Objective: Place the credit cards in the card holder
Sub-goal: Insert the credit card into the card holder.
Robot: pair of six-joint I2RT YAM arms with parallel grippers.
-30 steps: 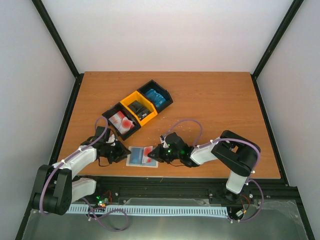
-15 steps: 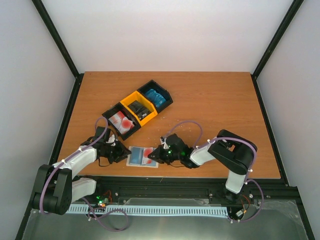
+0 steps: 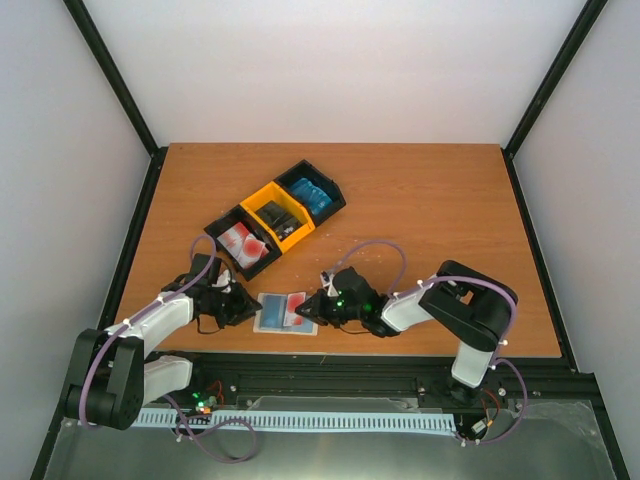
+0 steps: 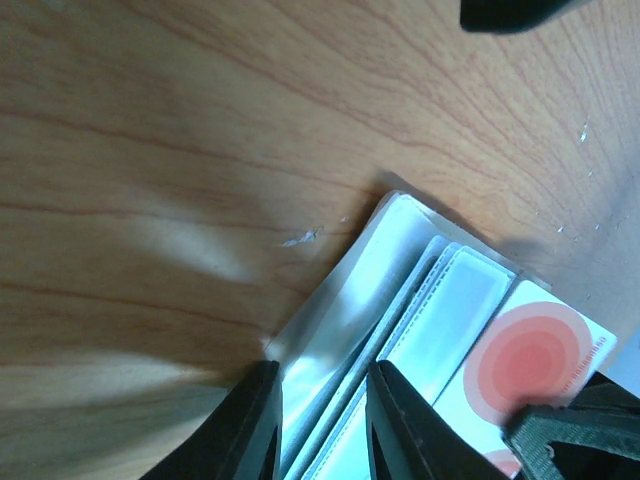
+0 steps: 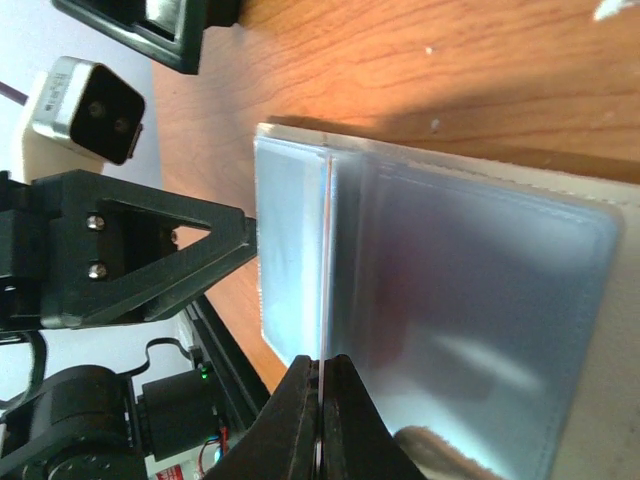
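- The task looks barely under way. The card holder (image 3: 270, 314) lies open on the counter (image 3: 420, 200), close to its front edge and left of the middle.
- One red-and-white card (image 4: 528, 358) sits at the holder's right side. The red circle shows in full, so it seems only partly pushed into a pocket, if at all.
- The other clear pockets seen from the left wrist look bare.
- Most of the job is left: the red-and-white stack (image 3: 245, 243), the black stack (image 3: 280, 214) and the blue stack (image 3: 311, 194) sit in the tray (image 3: 256, 204), further back on the counter.
- The left fingers (image 3: 238, 305) are at the holder's left edge. From the wrist they straddle a corner of the clear leaves with a gap between them. I cannot tell whether they pinch it or only stand around it.
- The right fingers (image 3: 310, 309) are at the holder's right edge and clenched tight. A thin edge runs up from between their tips. Whether that is the card or a pocket leaf, and whether it is pinched, I cannot tell.
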